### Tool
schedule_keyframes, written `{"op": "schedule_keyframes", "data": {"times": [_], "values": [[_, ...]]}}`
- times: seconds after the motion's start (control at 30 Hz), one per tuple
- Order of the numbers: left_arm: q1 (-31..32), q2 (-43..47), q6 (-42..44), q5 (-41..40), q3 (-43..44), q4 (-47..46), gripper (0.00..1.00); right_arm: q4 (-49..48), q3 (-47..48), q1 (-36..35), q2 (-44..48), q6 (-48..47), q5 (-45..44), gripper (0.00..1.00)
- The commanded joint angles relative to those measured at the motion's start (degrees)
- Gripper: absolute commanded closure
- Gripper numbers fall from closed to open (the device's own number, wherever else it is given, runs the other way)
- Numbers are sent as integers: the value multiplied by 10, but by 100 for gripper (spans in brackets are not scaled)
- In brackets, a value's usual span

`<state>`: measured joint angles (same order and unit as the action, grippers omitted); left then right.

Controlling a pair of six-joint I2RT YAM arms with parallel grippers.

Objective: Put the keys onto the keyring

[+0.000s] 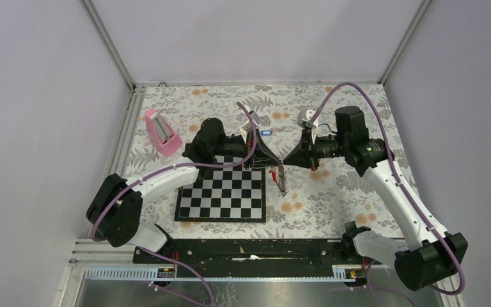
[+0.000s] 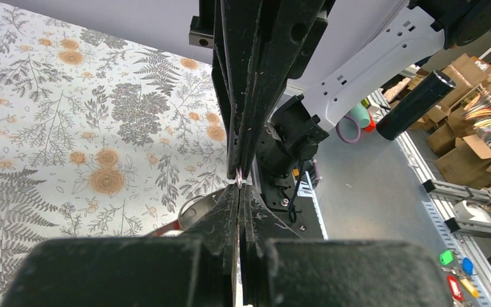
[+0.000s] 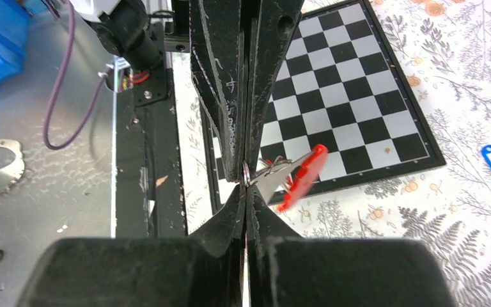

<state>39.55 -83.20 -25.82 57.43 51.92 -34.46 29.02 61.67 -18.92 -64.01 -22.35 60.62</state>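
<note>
**Red key at the ring, blue key untouched**

The left claw point(image 1: 273, 161) and right claw point(image 1: 289, 160) meet tip to tip above the table. Each is pressed together on what looks like the thin metal of the keyring point(image 1: 283, 182), whose fob hangs at 6 o'clock. The red key point(image 3: 297, 176) dangles right at the tips, at 7 o'clock in the top view. I cannot tell whether it is threaded on. The blue key point(image 1: 266, 133) lies on the cloth at 11 o'clock, near but apart from both claws. The board point(image 1: 222, 192) sits at 8 o'clock. I judge the task at best half done, with the blue key yet to fetch and thread.
</note>
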Motion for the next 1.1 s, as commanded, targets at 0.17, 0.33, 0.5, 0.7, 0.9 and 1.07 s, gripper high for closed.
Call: {"op": "schedule_keyframes", "data": {"times": [0.17, 0.33, 0.5, 0.7, 0.9, 1.07], "values": [[1, 15, 140, -28, 61, 133, 84, 129, 78, -51, 0, -143, -143, 100], [1, 8, 202, -14, 87, 191, 70, 147, 90, -75, -4, -169, -201, 100], [1, 1, 241, -3, 108, 218, 63, 160, 104, -91, -11, -182, -233, 100], [7, -18, 296, 19, 136, 251, 61, 182, 131, -105, -25, -189, -262, 100], [19, -38, 351, 45, 151, 262, 57, 195, 145, -110, -35, -185, -270, 100], [26, -50, 371, 48, 163, 267, 61, 196, 142, -110, -36, -181, -268, 100]]}}
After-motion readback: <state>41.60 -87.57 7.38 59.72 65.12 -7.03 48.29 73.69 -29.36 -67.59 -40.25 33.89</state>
